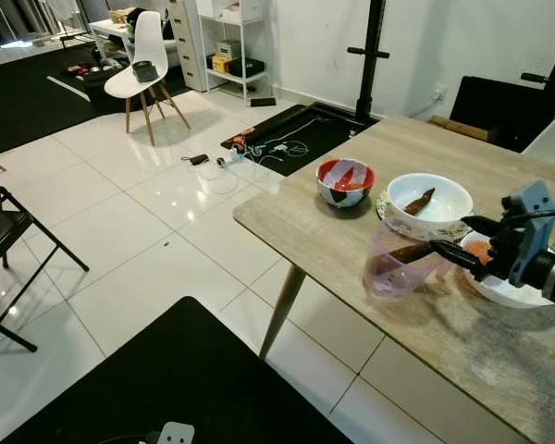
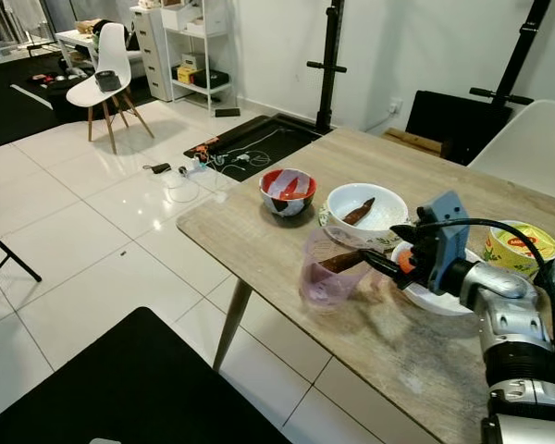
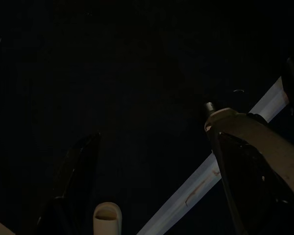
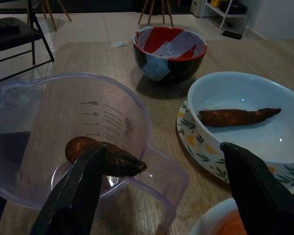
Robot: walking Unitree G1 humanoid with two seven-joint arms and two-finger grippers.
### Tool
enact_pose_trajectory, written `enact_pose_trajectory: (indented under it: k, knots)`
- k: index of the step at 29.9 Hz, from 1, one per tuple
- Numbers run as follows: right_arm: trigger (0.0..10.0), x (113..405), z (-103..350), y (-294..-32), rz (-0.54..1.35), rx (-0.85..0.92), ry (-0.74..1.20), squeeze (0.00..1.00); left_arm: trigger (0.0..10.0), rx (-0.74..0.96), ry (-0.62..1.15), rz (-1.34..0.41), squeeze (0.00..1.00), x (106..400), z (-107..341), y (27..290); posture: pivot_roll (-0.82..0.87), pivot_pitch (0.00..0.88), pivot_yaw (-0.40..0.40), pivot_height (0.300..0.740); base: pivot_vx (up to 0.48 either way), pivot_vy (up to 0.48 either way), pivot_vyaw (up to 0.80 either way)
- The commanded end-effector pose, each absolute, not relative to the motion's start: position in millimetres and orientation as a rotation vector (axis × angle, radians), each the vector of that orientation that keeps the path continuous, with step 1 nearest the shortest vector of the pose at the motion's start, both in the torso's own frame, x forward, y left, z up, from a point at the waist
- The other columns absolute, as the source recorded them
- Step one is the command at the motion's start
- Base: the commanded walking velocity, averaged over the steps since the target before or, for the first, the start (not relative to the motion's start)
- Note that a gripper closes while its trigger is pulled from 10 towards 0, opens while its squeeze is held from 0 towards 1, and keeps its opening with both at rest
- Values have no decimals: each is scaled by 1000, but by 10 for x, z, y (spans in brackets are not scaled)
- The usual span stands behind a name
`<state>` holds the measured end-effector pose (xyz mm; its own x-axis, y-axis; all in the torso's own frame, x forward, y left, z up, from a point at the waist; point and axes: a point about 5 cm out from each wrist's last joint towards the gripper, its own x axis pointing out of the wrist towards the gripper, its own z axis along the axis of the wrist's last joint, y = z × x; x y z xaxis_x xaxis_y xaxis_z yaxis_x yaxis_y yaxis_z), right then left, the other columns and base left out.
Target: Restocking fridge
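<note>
While the left gripper (image 3: pixel 152 196) hangs idle in deep shade, its fingers spread wide and holding nothing, the right gripper (image 4: pixel 161 191) reaches over a wooden dining table (image 1: pixel 416 157) toward a clear plastic measuring jug (image 1: pixel 395 262) standing near the table's near edge. Its two black fingers are wide open and empty, one lying close beside a sweet potato (image 4: pixel 104 158) that rests tilted inside the jug with its pointed end poking over the rim near the handle. Just right of the jug sits a white bowl (image 4: pixel 250 117) on a flower-patterned plate, holding a second, slimmer sweet potato (image 4: pixel 237 116). Farther along the table, to the left, stands a red and black bowl (image 1: pixel 344 181) patterned with white patches. A white dish (image 2: pixel 425 296) with something orange lies under the gripper, and a yellow-lidded tub (image 2: pixel 521 246) is at the far right. The sweet potato looks firm, dry and rough-skinned, moderately heavy, unlikely to slip or bruise; its thick rounded middle would give the surest hold, since the tapered tip could pivot. The jug looks light and may tip or slide if nudged.
</note>
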<state>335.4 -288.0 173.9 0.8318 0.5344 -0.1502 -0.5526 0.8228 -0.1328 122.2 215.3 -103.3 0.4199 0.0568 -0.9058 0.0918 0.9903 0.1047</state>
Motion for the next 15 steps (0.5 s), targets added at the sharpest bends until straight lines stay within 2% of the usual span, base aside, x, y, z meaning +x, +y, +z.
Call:
enact_pose_trajectory:
  k: [1,3,10,15]
  knots:
    - [10000,3335,1734,-2906,570,-140,96,0,10000,158,1153,-26,0,1174,-1042,2182,26,0,26,740,0,0,0]
    - [10000,3332,1793,-2902,582,-97,46,0,10000,158,1155,-27,0,1167,-1044,2182,26,0,26,740,0,0,0]
    - [10000,3286,1705,-2907,618,-120,110,0,10000,158,1156,-27,0,1160,-1048,2174,27,0,25,740,0,0,0]
    - [10000,3200,1725,-2962,683,-69,93,0,10000,155,1159,-30,0,1156,-1054,2150,27,0,24,740,0,0,0]
